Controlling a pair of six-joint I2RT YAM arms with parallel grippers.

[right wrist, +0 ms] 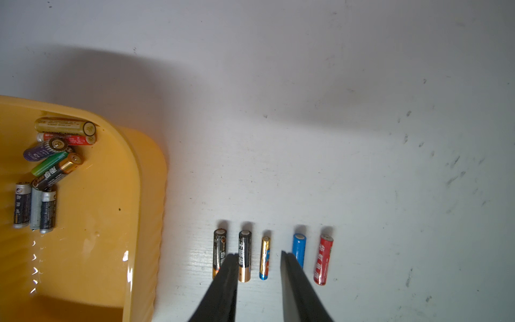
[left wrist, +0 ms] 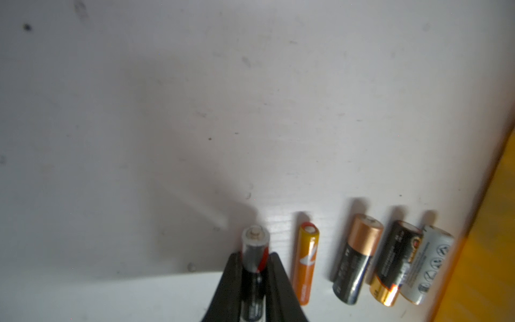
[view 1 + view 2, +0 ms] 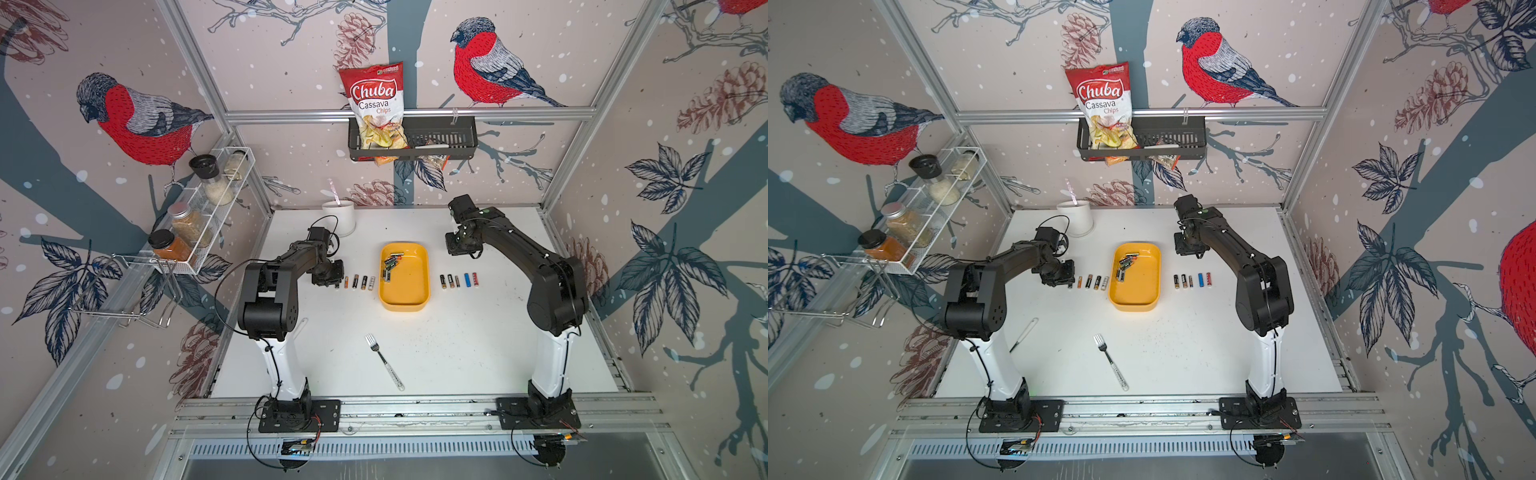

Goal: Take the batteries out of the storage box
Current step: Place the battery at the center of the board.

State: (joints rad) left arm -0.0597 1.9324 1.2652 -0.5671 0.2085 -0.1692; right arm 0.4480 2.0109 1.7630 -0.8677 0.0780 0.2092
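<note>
Left jaws: closed on a black battery with a red band [image 2: 255, 251], held at the outer end of the left row; whether it touches the worktop [image 3: 478, 353] cannot be told.
Right jaws: parted and holding nothing, above the worktop between the right row and the far edge; in the right wrist view their tips frame the slim gold-and-blue battery [image 1: 264, 258].
Left row: four batteries lying side by side between the held one and the box: slim orange [image 2: 306, 264], copper-topped black [image 2: 356, 259], black-and-gold [image 2: 395, 262], silver-white [image 2: 426, 264]. The last two lie close together.
Right row: five batteries lying parallel, just beside the box's other long side: two black [image 1: 219, 251], then gold-and-blue, blue [image 1: 299, 246], red [image 1: 323, 259].
Storage box: yellow [image 3: 409, 286], mid-worktop between the two rows.
Batteries in the box: a loose pile [image 3: 390, 266] in its far corner on the left arm's side, about eight.
Fork: [image 3: 384, 361] toward the front edge.
White cup: [image 3: 340, 218] at the far edge, near the left corner.
</note>
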